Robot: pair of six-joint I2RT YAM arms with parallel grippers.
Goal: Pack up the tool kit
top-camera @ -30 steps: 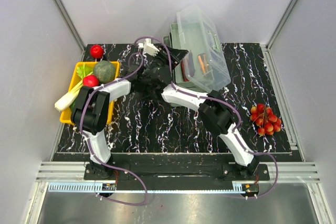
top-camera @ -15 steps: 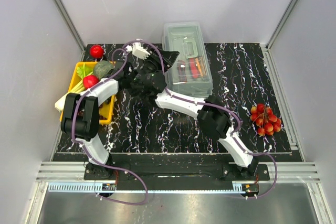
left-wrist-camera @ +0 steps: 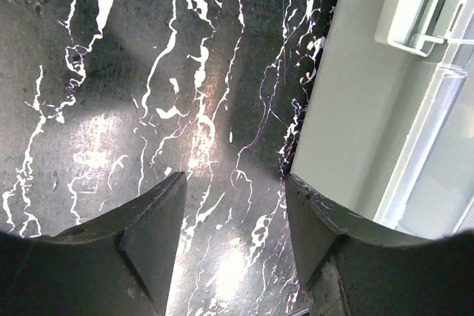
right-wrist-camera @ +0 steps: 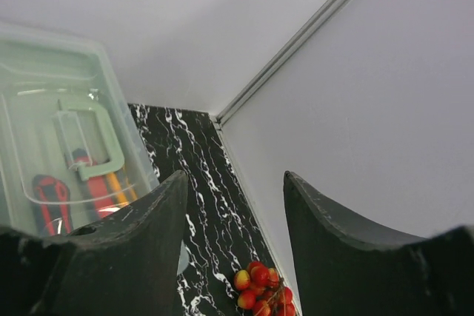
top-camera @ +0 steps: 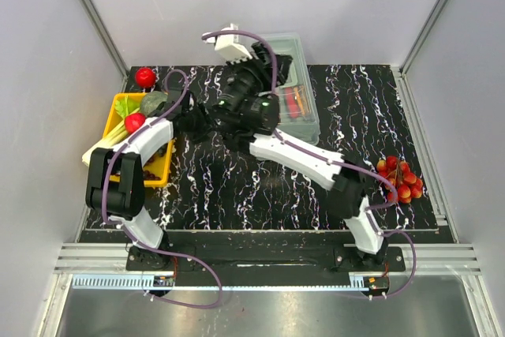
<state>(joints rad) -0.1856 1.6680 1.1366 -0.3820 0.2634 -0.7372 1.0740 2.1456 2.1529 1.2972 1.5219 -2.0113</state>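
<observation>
Light comes evenly from above and is bright on the white walls (top-camera: 47, 76). From overhead, my arms throw only soft shadows on the table (top-camera: 237, 187). At my left wrist, glare blooms on the glossy top, and my left fingers (left-wrist-camera: 148, 242) are dark and blurred. At my right wrist, the box (right-wrist-camera: 44, 109) lid shows pale reflections, and my right fingers (right-wrist-camera: 126, 257) are out of focus.

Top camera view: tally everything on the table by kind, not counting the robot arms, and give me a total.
Tool box: 1
Yellow tray: 1
Red round fruits: 2
Green vegetables: 2
Cherry bunch: 1
Dark grape bunch: 1
Total: 8
</observation>
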